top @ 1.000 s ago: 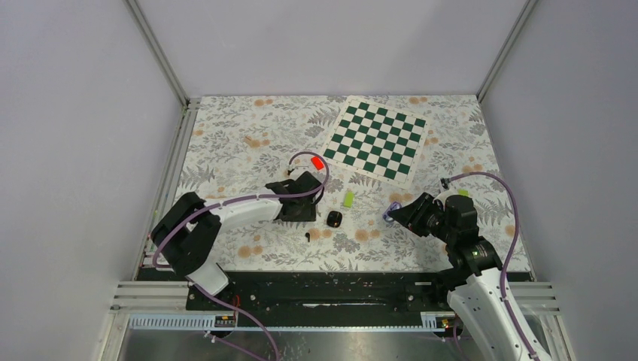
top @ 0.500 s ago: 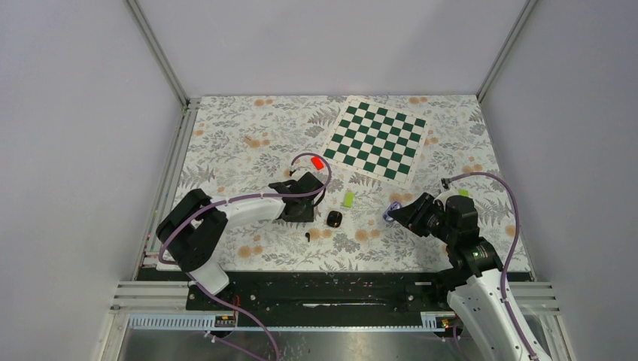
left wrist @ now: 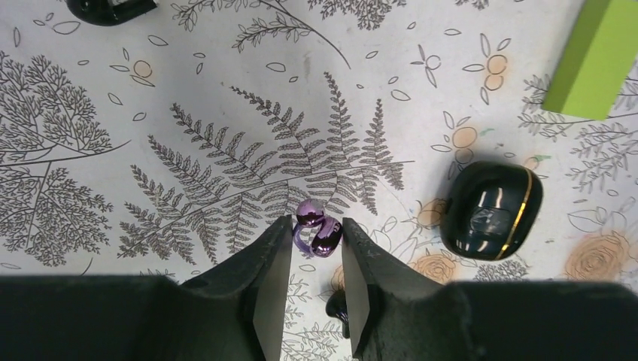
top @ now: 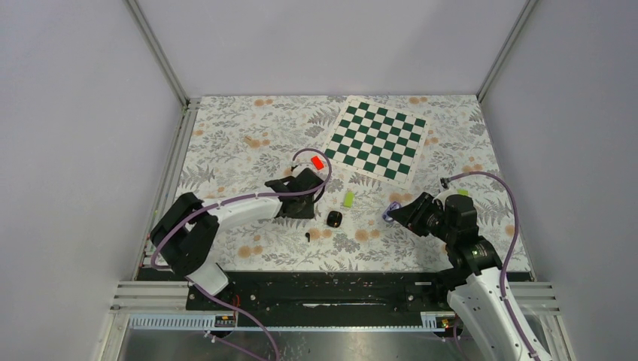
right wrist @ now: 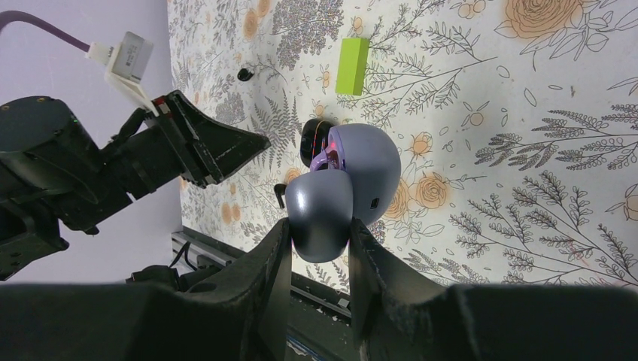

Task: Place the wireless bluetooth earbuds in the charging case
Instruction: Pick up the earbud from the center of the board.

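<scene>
A: At lower centre of the left wrist view, what is the left claw (left wrist: pixel 317 226) status?
B: Gripping the purple earbud (left wrist: pixel 316 235) on the tablecloth (left wrist: pixel 188 90).
A: And the right claw (right wrist: pixel 317 226)?
B: Clamped on the open lilac case (right wrist: pixel 353 173), centre of its wrist view.

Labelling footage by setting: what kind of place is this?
Probably a lab robot test cell: two arms bolted to a black base rail, bare grey walls on aluminium posts, a floral cloth with a chess mat.

Glossy metallic-purple earbud (left wrist: pixel 316 233); smooth matt lilac case (right wrist: pixel 367 162); matt lime-green block (left wrist: pixel 594 60); matt floral-print counter (left wrist: pixel 188 90).
</scene>
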{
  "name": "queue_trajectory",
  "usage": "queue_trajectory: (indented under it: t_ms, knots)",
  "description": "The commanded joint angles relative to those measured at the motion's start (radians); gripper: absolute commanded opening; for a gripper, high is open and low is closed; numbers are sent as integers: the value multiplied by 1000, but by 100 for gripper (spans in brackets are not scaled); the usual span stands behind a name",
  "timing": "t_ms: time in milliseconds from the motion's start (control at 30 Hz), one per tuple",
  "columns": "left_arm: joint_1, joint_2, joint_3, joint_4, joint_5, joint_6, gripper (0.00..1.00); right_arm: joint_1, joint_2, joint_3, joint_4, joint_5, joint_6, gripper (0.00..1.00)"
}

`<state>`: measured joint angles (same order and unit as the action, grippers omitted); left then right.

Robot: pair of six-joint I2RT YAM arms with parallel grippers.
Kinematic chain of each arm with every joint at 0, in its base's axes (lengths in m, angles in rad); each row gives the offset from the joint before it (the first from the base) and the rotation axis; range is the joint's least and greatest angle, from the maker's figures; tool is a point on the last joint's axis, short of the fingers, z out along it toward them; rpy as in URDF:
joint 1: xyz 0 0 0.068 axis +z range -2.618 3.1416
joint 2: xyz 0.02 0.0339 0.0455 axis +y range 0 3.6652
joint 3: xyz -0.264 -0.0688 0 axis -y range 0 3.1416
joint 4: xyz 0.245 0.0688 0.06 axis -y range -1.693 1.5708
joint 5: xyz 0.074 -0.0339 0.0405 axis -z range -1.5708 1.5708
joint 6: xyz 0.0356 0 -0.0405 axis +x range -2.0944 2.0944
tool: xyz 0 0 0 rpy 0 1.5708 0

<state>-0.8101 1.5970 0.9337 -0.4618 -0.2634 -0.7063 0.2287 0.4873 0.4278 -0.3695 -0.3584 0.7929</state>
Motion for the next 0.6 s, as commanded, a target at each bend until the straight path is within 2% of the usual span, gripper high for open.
queue_trajectory:
  t_ms: [0,167,367,567]
  knots:
    - [2,-70,46,-10,21,48,30,-2,20,3,57,-31,9,0]
    - [2,-118,59,-27,61,79,30,-1,57,-14,109,-65,28,0]
    - [2,-150,105,-74,141,114,30,19,152,-77,310,-119,116,0]
    - [0,-183,121,-77,207,160,30,223,357,-4,430,-34,112,0]
